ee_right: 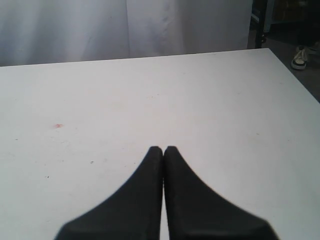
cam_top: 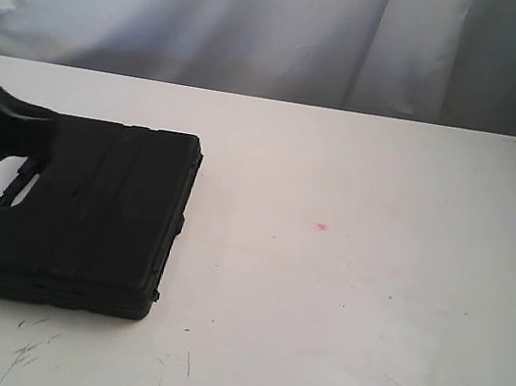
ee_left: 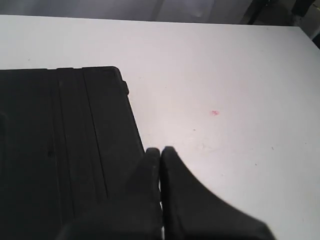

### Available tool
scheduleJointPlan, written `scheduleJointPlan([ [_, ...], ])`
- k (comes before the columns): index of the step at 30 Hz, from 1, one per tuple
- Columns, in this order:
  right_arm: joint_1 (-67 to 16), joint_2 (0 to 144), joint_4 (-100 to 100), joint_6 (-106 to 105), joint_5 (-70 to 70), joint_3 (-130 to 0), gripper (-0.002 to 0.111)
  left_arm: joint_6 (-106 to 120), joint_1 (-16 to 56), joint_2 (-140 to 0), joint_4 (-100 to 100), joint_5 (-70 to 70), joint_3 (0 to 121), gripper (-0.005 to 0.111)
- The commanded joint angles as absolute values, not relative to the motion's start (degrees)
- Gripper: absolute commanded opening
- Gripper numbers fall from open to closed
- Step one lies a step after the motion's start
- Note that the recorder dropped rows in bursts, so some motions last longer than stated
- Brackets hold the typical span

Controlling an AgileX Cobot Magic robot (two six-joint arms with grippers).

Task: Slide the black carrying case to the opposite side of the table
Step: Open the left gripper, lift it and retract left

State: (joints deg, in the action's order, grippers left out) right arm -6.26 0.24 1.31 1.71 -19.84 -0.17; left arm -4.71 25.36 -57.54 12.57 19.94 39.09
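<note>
The black case [cam_top: 86, 214] lies flat on the left part of the white table [cam_top: 374, 272], its cut-out handle facing the left edge. My left gripper [cam_top: 38, 132] comes in from the left edge over the handle-side far corner of the case; it is well above the case and does not touch it. In the left wrist view the case [ee_left: 60, 150] fills one side, and the left gripper [ee_left: 160, 150] is shut with nothing between its fingers. Over bare table [ee_right: 150, 90], my right gripper [ee_right: 163, 148] is shut and empty, and it is outside the exterior view.
A small red spot [cam_top: 322, 227] marks the middle of the table. Dark scratches [cam_top: 29, 348] run near the front edge. A white curtain [cam_top: 268, 16] hangs behind the far edge. A shoe [ee_right: 300, 57] sits on the floor past the table's right end.
</note>
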Motion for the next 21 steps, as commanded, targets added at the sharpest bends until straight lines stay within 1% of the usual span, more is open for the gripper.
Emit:
scheduleJointPlan([
  [1, -5.82, 0.00, 1.08, 1.97, -19.77, 0.00, 0.000, -6.03, 25.64, -51.82, 13.21, 25.41, 38.21, 0.000],
  [9, -5.82, 0.00, 1.08, 1.97, -19.77, 0.00, 0.000, -5.53, 25.64, -45.94, 12.97, 28.29, 38.21, 0.000],
  [17, -5.82, 0.00, 1.08, 1.97, -19.77, 0.00, 0.000, -5.41, 25.64, -45.42, 8.04, 22.67, 38.21, 0.000],
  [21, -5.82, 0.00, 1.08, 1.97, -19.77, 0.00, 0.000, -5.52, 25.64, -45.04, 5.30, 22.05, 38.21, 0.000],
])
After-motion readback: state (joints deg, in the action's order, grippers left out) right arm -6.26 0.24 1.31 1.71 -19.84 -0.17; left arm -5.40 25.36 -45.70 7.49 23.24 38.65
